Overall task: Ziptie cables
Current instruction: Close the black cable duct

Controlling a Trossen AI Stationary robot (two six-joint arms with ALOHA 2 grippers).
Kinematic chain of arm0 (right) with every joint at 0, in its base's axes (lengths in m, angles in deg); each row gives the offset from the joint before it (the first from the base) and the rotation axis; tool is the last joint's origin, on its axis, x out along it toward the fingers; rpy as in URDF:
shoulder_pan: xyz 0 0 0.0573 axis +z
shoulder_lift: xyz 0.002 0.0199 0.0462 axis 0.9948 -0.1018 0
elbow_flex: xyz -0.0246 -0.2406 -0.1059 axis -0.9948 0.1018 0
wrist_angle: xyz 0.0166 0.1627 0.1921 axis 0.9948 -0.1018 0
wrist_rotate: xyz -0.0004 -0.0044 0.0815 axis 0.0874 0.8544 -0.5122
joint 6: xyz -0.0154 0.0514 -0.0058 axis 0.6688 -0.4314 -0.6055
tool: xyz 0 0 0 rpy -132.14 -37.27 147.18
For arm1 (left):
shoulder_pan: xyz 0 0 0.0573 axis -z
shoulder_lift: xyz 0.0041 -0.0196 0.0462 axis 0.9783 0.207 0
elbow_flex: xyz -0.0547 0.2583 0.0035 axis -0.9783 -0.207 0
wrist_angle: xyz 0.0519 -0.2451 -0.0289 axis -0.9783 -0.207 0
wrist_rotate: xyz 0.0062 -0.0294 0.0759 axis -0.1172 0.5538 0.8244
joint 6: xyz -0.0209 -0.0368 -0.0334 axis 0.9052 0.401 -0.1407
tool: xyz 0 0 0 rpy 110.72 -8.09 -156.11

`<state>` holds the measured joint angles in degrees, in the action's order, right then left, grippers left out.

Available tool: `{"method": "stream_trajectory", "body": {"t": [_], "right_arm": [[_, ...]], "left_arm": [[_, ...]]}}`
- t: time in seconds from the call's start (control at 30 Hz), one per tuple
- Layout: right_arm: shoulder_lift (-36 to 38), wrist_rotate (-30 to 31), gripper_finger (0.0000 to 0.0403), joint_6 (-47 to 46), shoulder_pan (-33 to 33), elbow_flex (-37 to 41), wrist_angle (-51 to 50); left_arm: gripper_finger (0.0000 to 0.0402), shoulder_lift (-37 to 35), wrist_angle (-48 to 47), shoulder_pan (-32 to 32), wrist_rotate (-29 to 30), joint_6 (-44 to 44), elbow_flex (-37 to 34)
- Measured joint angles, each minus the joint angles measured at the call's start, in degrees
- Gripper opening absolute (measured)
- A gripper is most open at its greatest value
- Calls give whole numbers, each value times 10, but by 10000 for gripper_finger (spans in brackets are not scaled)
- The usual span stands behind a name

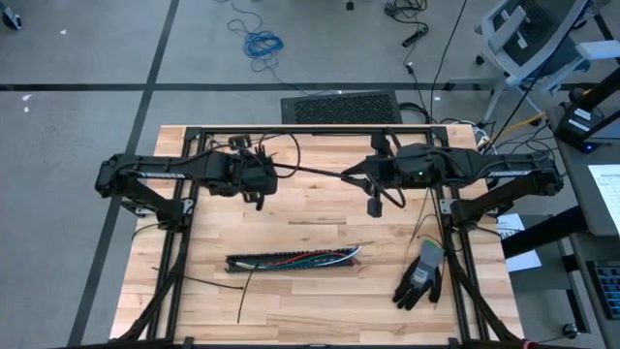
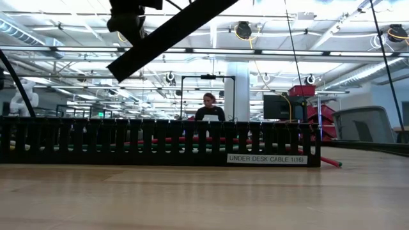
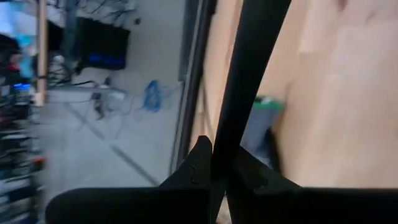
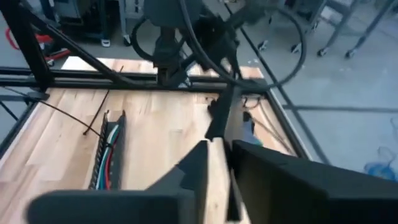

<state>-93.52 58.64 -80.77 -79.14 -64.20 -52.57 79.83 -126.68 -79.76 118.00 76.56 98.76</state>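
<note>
Two arms aloft — cables (image 1: 300, 260) below

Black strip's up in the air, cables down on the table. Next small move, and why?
Probably lower the left gripper toward the cables. It is shut on the black strip well above the table, with the right gripper near the strip's far end. The cables lie below in the slotted black tray, so the strip must reach them first.

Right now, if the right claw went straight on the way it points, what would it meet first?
The right claw points across at the left claw; the black strip that claw holds probably comes first, then the left claw itself. Depth is unclear.
</note>
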Motion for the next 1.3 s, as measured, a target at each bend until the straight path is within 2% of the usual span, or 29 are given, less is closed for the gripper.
{"method": "stream_trajectory", "body": {"t": [0.1,0.2,0.3,0.43,0.57,0.63,0.73,0.87,1.03,1.17,1.3], "right_arm": [[-1,4,106,-33,0,0,-4],[2,34,152,-103,0,0,-5],[9,40,192,-152,0,0,-15],[17,49,226,-179,-1,0,-35],[19,53,237,-207,-20,0,-96],[17,19,237,-232,-46,0,-125],[6,-78,237,-234,-94,0,-149],[-12,-136,238,-222,-147,0,-152],[-54,-267,238,-234,-181,14,-171],[-73,-275,238,-242,-180,48,-129],[-74,-316,238,-327,-182,117,8]], "left_arm": [[19,0,-16,-9,46,0,-2],[18,0,-16,-16,131,5,-15],[18,-1,-13,-26,212,12,-35],[18,-1,3,-26,237,43,-71],[18,0,11,-2,242,43,-110],[18,-1,34,15,257,1,-132],[18,0,120,34,258,-112,-167],[18,0,240,55,239,-199,-198],[18,19,312,64,227,-209,-216],[18,38,305,59,252,-196,-216],[18,39,304,63,262,-200,-216]]}}
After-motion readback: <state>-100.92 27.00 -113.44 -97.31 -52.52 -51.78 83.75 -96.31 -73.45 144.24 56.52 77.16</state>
